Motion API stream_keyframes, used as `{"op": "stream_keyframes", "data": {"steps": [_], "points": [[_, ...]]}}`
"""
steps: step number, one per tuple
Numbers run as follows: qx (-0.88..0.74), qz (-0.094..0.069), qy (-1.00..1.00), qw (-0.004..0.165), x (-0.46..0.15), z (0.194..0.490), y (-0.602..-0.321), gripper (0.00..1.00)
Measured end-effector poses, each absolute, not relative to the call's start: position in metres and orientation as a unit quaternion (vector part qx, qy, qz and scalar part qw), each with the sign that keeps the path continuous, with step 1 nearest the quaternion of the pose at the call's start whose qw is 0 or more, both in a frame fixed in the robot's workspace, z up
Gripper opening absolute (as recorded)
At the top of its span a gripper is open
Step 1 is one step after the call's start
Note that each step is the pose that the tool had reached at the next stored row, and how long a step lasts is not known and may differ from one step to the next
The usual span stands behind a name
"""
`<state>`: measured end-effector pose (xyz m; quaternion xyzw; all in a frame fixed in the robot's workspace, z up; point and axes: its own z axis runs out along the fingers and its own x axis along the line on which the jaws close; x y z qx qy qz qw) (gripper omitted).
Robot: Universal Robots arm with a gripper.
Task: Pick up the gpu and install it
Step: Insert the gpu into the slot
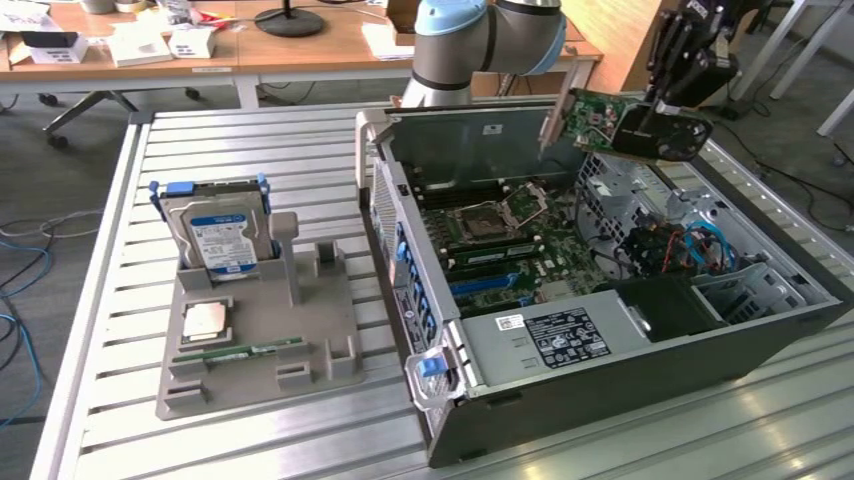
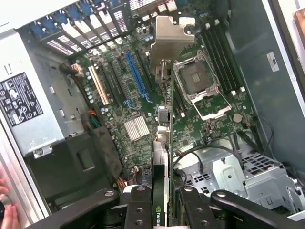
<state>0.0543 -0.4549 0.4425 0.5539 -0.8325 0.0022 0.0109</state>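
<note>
Over on the exterior view's left, a gray holder sits on the metal table. A hard drive with a blue label stands up in it. A square chip lies flat in front of the drive, and a thin green RAM stick lies just past the chip.

Next comes the open computer case, lying on its side. You can see the green main board inside it, and a silver power box close to the near wall.

Farther to the exterior view's right, the gpu is up in the air over the far corner of the case. It is tilted and is not yet in a slot. The gripper holds it from above.

From the wrist view, the black fingers are squeezed tight on the gpu, one on each side. The card is seen from its thin edge. Its silver bracket is at the end away from the fingers. A long blue slot lies on the main board below, just beside the card's edge.
</note>
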Motion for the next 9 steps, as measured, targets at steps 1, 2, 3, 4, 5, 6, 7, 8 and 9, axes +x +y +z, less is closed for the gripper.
{"op": "stream_keyframes", "data": {"steps": [1, 2, 3, 4, 5, 6, 7, 8, 9], "points": [[0.560, 0.002, -0.828, 0.011, 0.0543, 0.4425, -0.4549, 0.26], [0.566, 0.002, -0.824, 0.011, 0.0543, 0.4425, -0.4548, 0.26], [0.572, 0.002, -0.820, 0.011, 0.0543, 0.4425, -0.4548, 0.26], [0.578, 0.002, -0.816, 0.011, 0.0543, 0.4425, -0.4548, 0.26], [0.584, 0.003, -0.812, 0.011, 0.0543, 0.4425, -0.4548, 0.26], [0.590, 0.003, -0.807, 0.011, 0.0543, 0.4425, -0.4548, 0.26], [0.596, 0.003, -0.803, 0.011, 0.0543, 0.4425, -0.4548, 0.26], [0.602, 0.003, -0.798, 0.011, 0.0543, 0.4425, -0.4548, 0.26], [0.608, 0.003, -0.794, 0.011, 0.0543, 0.4425, -0.4547, 0.26]]}}
